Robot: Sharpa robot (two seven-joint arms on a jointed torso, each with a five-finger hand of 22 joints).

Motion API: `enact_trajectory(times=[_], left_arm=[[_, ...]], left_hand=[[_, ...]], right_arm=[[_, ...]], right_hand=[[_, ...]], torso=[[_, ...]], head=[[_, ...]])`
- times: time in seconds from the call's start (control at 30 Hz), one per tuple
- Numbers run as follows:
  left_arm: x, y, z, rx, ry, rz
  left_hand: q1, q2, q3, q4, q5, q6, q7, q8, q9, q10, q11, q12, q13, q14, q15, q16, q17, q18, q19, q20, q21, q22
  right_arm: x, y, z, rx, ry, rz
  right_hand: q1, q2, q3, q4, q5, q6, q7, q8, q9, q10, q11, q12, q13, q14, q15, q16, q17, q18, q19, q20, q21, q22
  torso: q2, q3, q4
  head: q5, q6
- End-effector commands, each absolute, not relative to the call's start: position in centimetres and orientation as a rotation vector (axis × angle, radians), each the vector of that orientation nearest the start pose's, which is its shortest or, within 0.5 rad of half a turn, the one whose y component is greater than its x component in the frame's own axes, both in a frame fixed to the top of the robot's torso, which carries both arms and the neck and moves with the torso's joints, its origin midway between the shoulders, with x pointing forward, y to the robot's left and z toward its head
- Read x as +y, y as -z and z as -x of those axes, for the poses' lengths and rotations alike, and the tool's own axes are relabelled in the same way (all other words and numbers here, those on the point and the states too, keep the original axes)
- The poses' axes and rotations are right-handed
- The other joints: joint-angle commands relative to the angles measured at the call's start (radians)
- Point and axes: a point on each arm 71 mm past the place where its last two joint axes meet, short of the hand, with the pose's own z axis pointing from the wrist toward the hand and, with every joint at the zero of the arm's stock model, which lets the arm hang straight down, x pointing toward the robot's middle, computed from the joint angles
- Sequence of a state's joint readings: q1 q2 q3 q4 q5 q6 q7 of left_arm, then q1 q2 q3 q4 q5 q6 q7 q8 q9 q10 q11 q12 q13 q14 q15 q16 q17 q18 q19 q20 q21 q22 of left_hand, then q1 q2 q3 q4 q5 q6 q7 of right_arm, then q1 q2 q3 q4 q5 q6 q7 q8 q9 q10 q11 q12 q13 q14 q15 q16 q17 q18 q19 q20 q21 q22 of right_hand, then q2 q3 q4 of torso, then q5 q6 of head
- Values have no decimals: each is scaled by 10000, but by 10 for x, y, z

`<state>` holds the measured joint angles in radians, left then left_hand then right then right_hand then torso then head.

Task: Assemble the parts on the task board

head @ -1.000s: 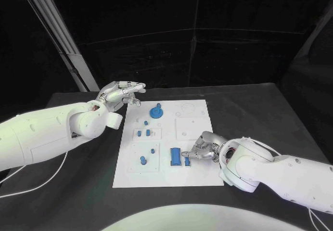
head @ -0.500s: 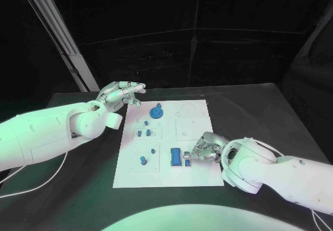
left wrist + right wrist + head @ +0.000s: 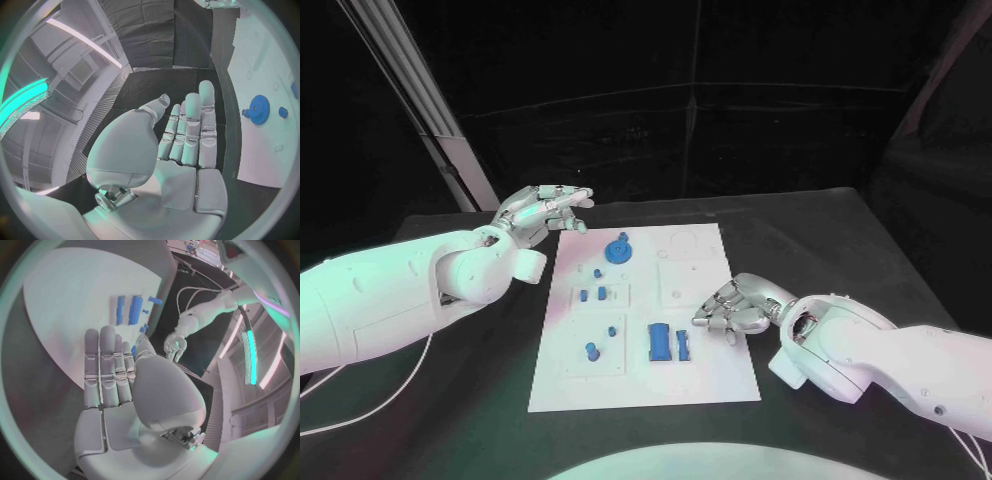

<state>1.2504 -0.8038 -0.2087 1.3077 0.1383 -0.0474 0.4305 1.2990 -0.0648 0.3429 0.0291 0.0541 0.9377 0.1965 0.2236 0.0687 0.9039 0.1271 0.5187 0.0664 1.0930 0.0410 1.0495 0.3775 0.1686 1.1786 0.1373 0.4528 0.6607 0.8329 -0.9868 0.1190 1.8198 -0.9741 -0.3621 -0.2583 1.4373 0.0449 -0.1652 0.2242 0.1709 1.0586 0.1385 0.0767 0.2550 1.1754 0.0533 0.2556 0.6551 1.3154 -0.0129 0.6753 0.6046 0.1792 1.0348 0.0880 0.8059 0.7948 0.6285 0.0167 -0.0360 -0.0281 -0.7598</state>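
The white task board (image 3: 707, 375) lies in the middle of the black table. On it are a blue gear (image 3: 620, 248), several small blue pieces (image 3: 593, 294) and, side by side, a wide blue block (image 3: 659, 342) and a narrow blue bar (image 3: 684, 345). My right hand (image 3: 731, 309) hovers at the board's right edge, just right of the bar, holding nothing. In the right wrist view its fingers (image 3: 107, 365) are stretched out above the board (image 3: 69, 305), with the two blue bars (image 3: 127, 310) beyond them. My left hand (image 3: 544, 207) is raised off the board's far left corner, fingers (image 3: 190, 127) straight and empty, the gear (image 3: 258, 106) beside it.
A pale metal post (image 3: 423, 110) rises behind the table's far left corner. Black curtains close off the back. Bare black tabletop (image 3: 834, 240) extends right of the board and in front of it.
The camera has shifted. My right hand has drawn back to the right from the narrow blue bar toward the board's edge. The left hand holds its place by the far corner.
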Motion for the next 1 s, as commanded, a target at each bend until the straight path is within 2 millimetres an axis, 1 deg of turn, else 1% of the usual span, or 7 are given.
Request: enact_trajectory(times=[0.03,0.13,0.27,0.63,0.73,0.77,1.0], left_arm=[[252,220,-512,14161,16215,12870],[254,221,-513,13788,16235,13016],[255,222,-517,13313,16282,13030],[248,237,-527,12343,15766,13447],[246,240,-529,12209,15572,13453],[242,242,-527,13067,15797,13339],[237,243,-522,13100,15454,13283]], left_hand=[[8,-8,-114,16,20,-101,1,76,-21,-39,29,-80,-28,-475,41,-869,-505,120,-596,110,-615,-416],[9,53,-155,70,29,-84,-38,76,-30,133,38,-375,-54,-980,229,-2291,-1226,128,-1320,252,-1469,-1057],[-6,47,-160,168,15,-60,-6,-121,-41,505,137,-1132,-58,-1325,479,-4321,-2057,103,-2073,566,-2500,-1936],[-392,-78,-867,365,26,-460,-22,-1057,-49,73,715,-3301,-49,-2235,1335,-7903,-3145,73,-3986,1427,-3917,-3651],[-572,-177,-1390,461,42,-1164,-459,-1526,-58,-477,821,-3982,-34,-2774,1467,-8719,-3118,-12,-5328,1519,-3926,-4253],[-4252,648,-1908,-291,-541,-3516,-865,-2236,-687,-2965,193,-4221,-664,-5144,901,-9105,-3775,-503,-6987,635,-4528,-4834],[-6189,648,-2321,-291,-541,-4887,-1135,-2236,-687,-4356,-131,-5187,-664,-6469,613,-9549,-3775,-662,-8295,216,-4528,-5344]], right_arm=[[-205,252,-397,17520,-12950,-8485],[-219,253,-421,16236,-13540,-9492],[-231,256,-448,14694,-13707,-10427],[-223,272,-495,13360,-14292,-11732],[-219,275,-499,13228,-14442,-12037],[-218,276,-497,13910,-13600,-11413],[-214,268,-494,13589,-13495,-11487]], right_hand=[[554,56,-75,-130,32,-240,199,-144,-236,-218,338,-1188,-1495,-949,347,-1858,-1017,-19,-658,325,-1515,-1047],[778,112,-266,-228,-91,-577,338,-144,-551,-387,662,-1820,-2714,-2211,896,-3793,-2148,-117,-1507,837,-3243,-2217],[1113,489,-367,-513,-454,-573,363,-131,-924,-224,751,-1903,-4159,-2003,1037,-4972,-3231,24,-1227,1166,-4424,-3220],[-260,421,-1158,-815,-1200,-1280,557,-146,-1777,-1569,1241,-1910,-5920,-2577,1569,-6137,-5060,7,-1274,1639,-6238,-4690],[-685,452,-1368,-645,-1238,-1451,505,-157,-1867,-1864,1392,-1963,-5938,-3123,1752,-6170,-5326,-53,-1625,1741,-6649,-4970],[-4733,-449,-424,-1124,-1709,-4140,-54,-767,-2550,-4763,786,-2556,-6551,-6034,1233,-6753,-6046,-540,-4163,946,-6988,-5806],[-6799,-449,-24,-1375,-1709,-5538,-340,-767,-2550,-6300,535,-2556,-6551,-7631,1034,-6753,-6046,-710,-5541,577,-7302,-6318]], torso=[[-188,-81,-99],[-340,-157,-154],[-486,-214,-165],[-719,-176,-93],[-734,-167,-50],[-681,-182,-96],[-772,-174,160]], head=[[-50,181],[-67,358],[-199,637],[-138,1054],[-127,1149],[-120,1093],[106,1377]])
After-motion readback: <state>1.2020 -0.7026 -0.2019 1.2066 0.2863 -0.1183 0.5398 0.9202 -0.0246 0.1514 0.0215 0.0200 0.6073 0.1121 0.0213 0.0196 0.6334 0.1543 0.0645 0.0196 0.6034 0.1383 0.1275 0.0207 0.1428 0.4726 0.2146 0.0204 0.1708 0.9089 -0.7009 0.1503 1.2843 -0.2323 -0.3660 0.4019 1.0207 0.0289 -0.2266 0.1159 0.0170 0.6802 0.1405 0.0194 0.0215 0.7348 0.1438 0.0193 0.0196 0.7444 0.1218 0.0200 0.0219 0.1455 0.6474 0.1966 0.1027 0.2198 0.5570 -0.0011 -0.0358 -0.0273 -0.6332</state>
